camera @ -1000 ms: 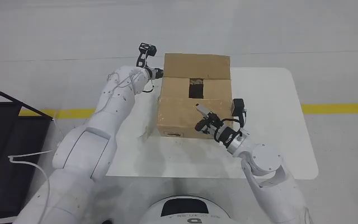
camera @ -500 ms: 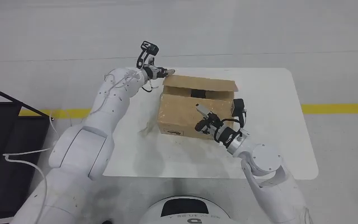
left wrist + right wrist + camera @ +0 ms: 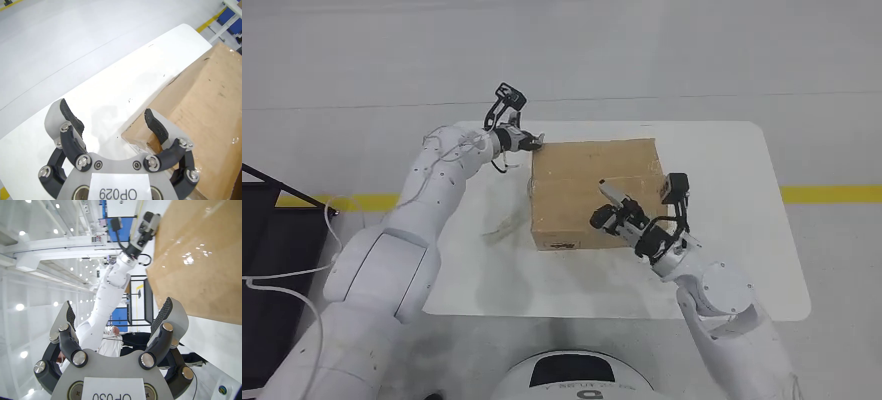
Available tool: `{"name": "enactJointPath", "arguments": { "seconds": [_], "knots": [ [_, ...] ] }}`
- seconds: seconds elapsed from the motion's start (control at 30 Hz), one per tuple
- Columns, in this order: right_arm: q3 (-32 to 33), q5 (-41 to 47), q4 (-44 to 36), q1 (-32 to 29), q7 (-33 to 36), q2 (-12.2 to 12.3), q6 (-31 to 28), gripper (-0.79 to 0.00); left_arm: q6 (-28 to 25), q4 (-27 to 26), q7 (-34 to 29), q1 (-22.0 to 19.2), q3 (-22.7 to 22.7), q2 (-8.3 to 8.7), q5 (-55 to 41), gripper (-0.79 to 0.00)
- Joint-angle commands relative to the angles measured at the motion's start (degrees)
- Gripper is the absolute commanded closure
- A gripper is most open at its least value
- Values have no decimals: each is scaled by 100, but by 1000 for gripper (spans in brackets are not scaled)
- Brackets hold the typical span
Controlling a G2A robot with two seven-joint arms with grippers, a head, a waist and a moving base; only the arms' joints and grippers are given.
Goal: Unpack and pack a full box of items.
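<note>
As the box sits shut, a scrap (pale) lies nearby.

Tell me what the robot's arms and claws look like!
The left arm and right arm are rounded white shells with black cables by the wrists. The left gripper and right gripper have a silver plate, black links, fingers with bumpy black pads and a white label.
</note>
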Motion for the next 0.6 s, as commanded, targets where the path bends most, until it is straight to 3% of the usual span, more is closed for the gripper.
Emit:
{"name": "enactJointPath", "arguments": {
  "seconds": [0.0,0.23,0.47,0.57],
  "knots": [
    [172,200,-25,-117,-4,8,-342,-785,-64,-60,8,28,70,3,136,-785],
    [494,709,250,121,-354,2,-316,-785,-321,-239,198,126,330,-1,597,-785],
    [353,566,1040,841,-1381,-61,124,-785,-224,-249,335,145,438,-12,747,-785],
    [319,574,1182,963,-1184,-54,316,-785,-312,-299,387,158,504,-18,838,-785]
  ]
}}
